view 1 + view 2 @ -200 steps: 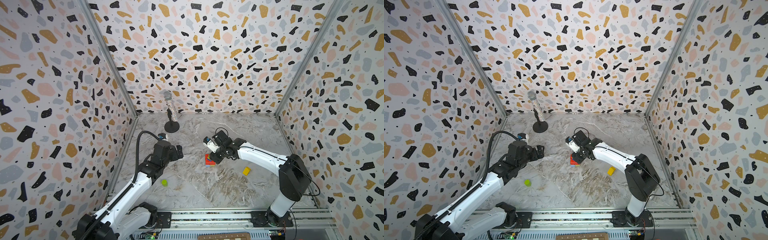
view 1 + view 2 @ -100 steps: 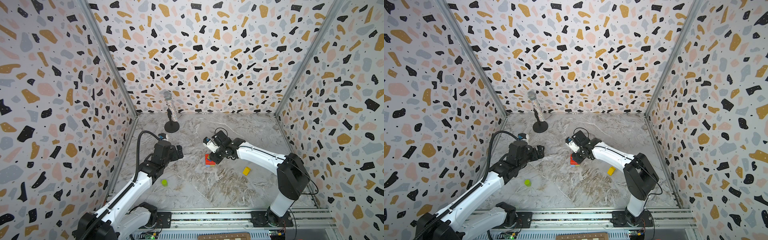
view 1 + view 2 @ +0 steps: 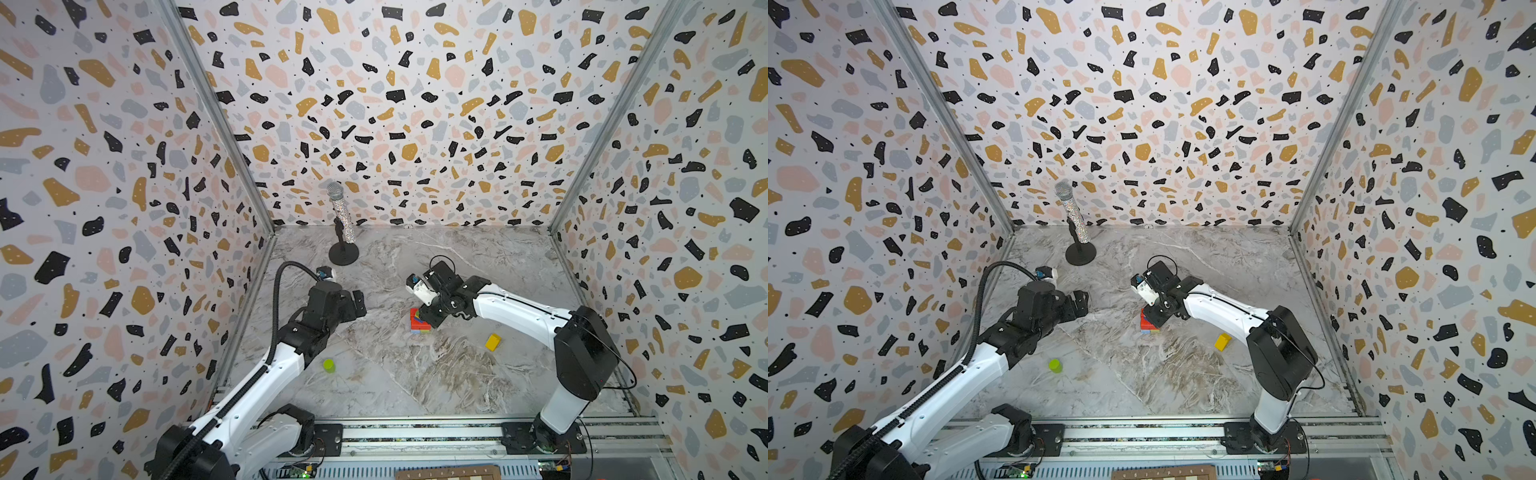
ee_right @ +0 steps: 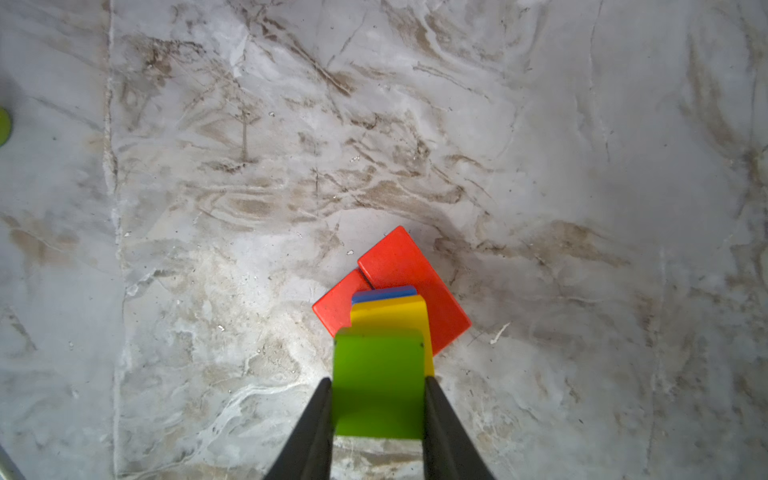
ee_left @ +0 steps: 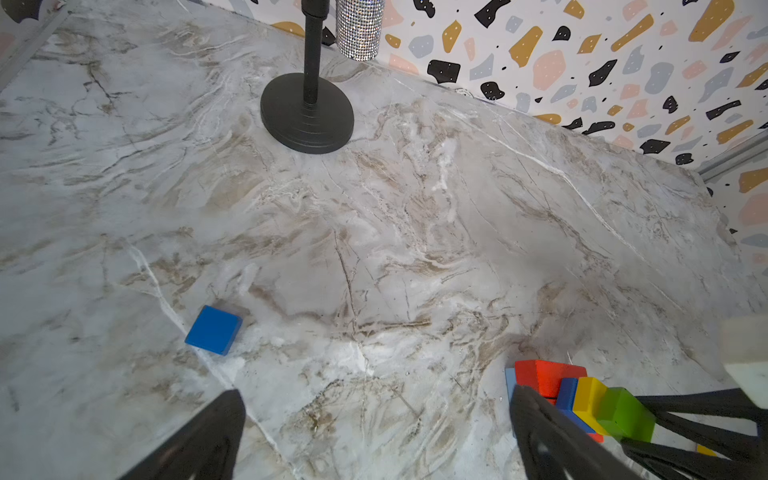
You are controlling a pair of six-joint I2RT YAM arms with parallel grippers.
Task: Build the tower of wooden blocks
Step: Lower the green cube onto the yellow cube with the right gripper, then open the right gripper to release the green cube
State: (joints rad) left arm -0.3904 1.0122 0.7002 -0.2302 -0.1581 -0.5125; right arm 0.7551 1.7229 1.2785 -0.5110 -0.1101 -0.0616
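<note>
One loose blue block (image 5: 214, 336): L wrist view only, not top views.

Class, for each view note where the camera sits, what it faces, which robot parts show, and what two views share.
Top views: high in front, looking down on the grey marble tabletop; both arms show.
Left wrist: faces the black microphone stand; open left gripper shows.
Right wrist: looks down the coloured-block tower; right gripper clamps the lime-green block.
Shared: both wrist views show that block.
</note>
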